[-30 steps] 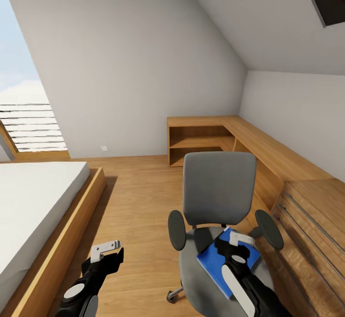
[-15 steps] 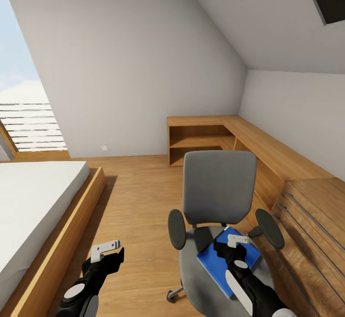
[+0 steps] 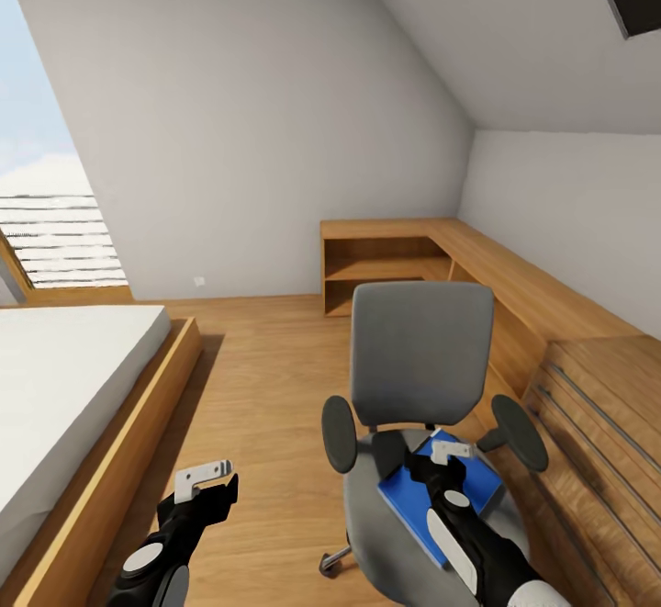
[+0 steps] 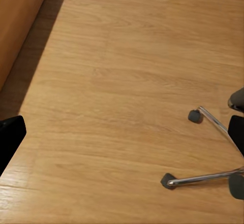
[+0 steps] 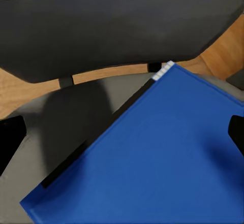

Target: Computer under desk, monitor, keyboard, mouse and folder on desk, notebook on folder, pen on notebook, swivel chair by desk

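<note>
Folder [image 3: 431,506] flat on the seat of the chair [image 3: 418,377], blue cover up, dark strip along the edge nearer the chair's left armrest, one corner toward the backrest. Right gripper [image 3: 452,452] poised over the folder's far part; in the right wrist view, finger tips at both edges of the picture, spread wide, nothing between them but the folder [image 5: 152,158] below; touching or not, cannot tell. Left gripper [image 3: 206,478] low over bare wood floor [image 3: 257,387], between the bed [image 3: 73,387] and the chair; jaw opening not clear, nothing seen in it. In the left wrist view, chair legs with casters [image 4: 194,116] on the floor. Wooden counter [image 3: 514,286] along the wall beyond the chair.
</note>
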Motion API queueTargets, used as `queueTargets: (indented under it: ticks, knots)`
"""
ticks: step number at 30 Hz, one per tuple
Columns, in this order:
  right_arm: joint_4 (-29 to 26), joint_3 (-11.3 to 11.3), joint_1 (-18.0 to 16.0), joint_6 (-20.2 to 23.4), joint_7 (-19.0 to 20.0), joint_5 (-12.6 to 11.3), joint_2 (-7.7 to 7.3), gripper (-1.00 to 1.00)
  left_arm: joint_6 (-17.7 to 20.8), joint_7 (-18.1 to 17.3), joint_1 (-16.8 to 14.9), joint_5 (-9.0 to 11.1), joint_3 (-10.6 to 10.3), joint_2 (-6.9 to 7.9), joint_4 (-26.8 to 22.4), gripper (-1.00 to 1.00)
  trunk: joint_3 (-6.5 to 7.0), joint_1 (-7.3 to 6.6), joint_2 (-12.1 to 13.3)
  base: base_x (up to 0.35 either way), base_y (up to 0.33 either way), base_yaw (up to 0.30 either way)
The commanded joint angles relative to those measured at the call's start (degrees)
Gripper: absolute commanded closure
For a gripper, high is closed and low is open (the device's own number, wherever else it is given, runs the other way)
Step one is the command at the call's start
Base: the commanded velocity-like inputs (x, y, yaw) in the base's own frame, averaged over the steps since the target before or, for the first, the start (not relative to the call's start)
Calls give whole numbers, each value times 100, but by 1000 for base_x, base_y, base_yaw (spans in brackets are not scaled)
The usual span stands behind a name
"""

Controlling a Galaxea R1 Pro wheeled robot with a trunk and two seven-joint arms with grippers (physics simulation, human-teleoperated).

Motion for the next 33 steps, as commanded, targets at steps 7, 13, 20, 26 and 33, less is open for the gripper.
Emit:
queueTargets:
  ticks: [7, 13, 20, 26, 33]
  knots:
    - [-563, 40, -4, 704, -54, -107, -19, -100, 19, 51, -2, 61, -11, 0, -8, -100, -132, 155, -286, 0, 0, 0]
    - [-973, 50, -1, 1092, -54, -122, -32, -100, 19, 51, 0, 61, -11, 0, -8, -100, -239, 286, -526, 0, 0, 0]
    - [-1074, 50, 0, 1252, -61, -130, -20, -100, 19, 51, -2, 61, -11, 0, -8, -100, -365, 440, -807, 0, 0, 0]
    - [-1098, 42, 0, 1298, -62, -132, -18, -100, 19, 51, -2, 61, -11, 0, -8, -100, -473, 572, -1048, 0, 0, 0]
    - [-1107, 33, 0, 1311, -63, -200, -29, -100, 19, 51, -3, 61, -11, 0, -8, -100, -598, 726, -1328, 0, 0, 0]
